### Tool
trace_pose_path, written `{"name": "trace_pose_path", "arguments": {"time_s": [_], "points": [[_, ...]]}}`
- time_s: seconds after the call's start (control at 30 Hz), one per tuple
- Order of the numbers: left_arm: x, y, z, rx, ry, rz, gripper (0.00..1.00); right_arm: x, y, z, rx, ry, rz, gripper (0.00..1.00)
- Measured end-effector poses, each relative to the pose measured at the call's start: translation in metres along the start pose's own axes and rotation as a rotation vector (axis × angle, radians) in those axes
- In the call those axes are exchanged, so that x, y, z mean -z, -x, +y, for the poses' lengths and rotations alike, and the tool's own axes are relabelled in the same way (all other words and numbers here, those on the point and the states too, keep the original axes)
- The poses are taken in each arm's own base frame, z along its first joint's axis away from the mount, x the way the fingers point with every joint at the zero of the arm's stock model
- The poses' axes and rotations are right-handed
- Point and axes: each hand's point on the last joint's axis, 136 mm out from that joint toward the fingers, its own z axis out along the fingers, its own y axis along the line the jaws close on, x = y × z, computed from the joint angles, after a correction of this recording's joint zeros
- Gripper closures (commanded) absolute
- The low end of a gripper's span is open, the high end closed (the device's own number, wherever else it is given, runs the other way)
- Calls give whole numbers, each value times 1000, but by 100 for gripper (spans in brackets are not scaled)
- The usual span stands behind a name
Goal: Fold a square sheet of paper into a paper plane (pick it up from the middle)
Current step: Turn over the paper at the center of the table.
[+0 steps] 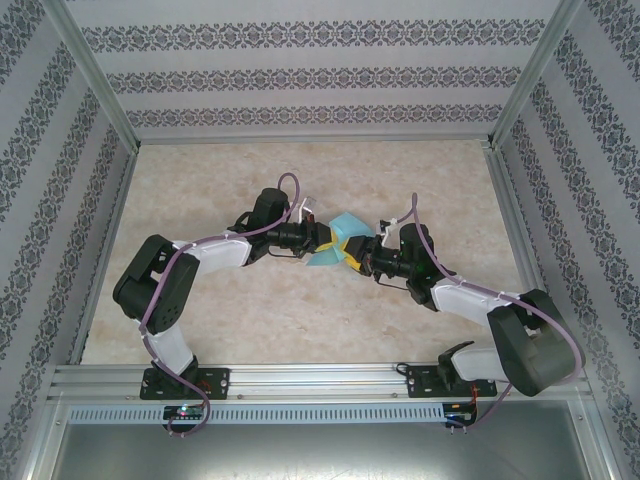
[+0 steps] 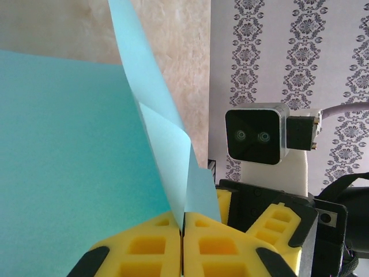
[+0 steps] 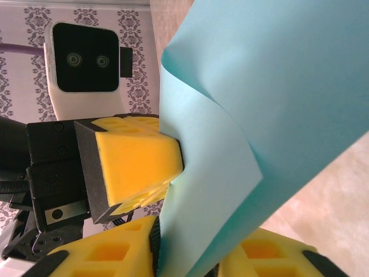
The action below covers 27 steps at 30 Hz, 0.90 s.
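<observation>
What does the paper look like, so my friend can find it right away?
Look at the middle of the beige table, where the two robot arms meet. Between them, held up, is the turquoise paper, pinched by the yellow fingers of the left gripper. It is the only thin, bent, blue-green thing there.

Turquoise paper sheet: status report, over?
Left gripper shut on the thin turquoise paper sheet, curled, held off the beige table. Right gripper straddles the same sheet, grip unclear. No obstruction seen.
</observation>
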Motion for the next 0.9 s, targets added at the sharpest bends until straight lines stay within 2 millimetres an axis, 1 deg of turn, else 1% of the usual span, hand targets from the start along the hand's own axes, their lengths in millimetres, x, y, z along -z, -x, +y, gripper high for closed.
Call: {"name": "trace_pose_path", "arguments": {"time_s": [0.07, 0.2, 0.27, 0.33, 0.47, 0.53, 0.7, 0.8, 0.9], "points": [[0, 0, 0, 0, 0, 0, 82, 0, 0, 0, -1, -2, 0, 75], [0, -1, 1, -9, 3, 2, 73, 0, 0, -2, 2, -6, 2, 81], [0, -1, 2, -14, 8, 5, 67, 0, -1, -6, -3, -22, 6, 82], [1, -3, 4, -15, 20, 10, 63, 1, -3, -11, -5, -45, 11, 86], [4, -5, 4, -29, 41, 21, 50, 9, -6, -20, 3, -97, 13, 91], [6, -5, 1, -43, 46, 23, 46, 14, -7, -23, 18, -132, 10, 92], [18, -3, -4, -72, 60, 13, 36, 30, -2, -28, 85, -288, -16, 99], [28, -1, -4, -81, 74, 0, 34, 43, 5, -30, 144, -419, -37, 99], [36, 3, -3, -88, 83, -14, 33, 62, 10, -35, 201, -578, -59, 100]]}}
